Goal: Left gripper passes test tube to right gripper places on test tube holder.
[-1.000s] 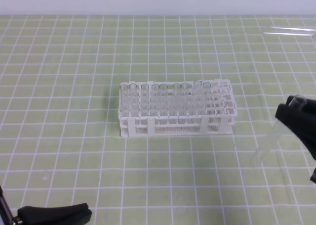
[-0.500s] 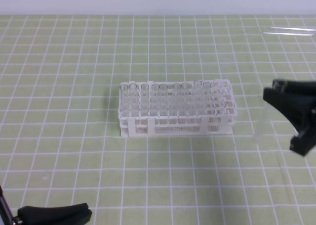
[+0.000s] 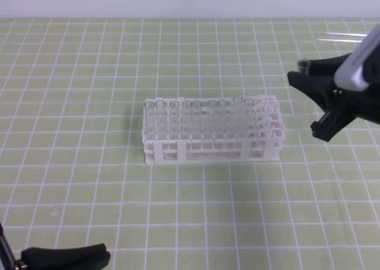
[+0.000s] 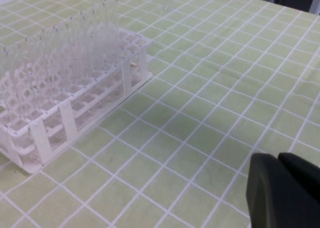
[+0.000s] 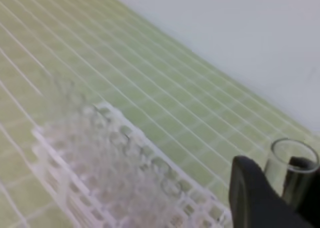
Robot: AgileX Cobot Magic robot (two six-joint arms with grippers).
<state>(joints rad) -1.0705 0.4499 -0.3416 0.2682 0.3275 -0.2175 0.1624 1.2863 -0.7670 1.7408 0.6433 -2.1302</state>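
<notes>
high view: right gripper up off the table, right of the test tube holder, jaws clamped on the test tube; left gripper low at bottom left, closed, empty. left wrist: holder w/ tubes at left. right wrist: tube rim between fingers, above holder.
</notes>
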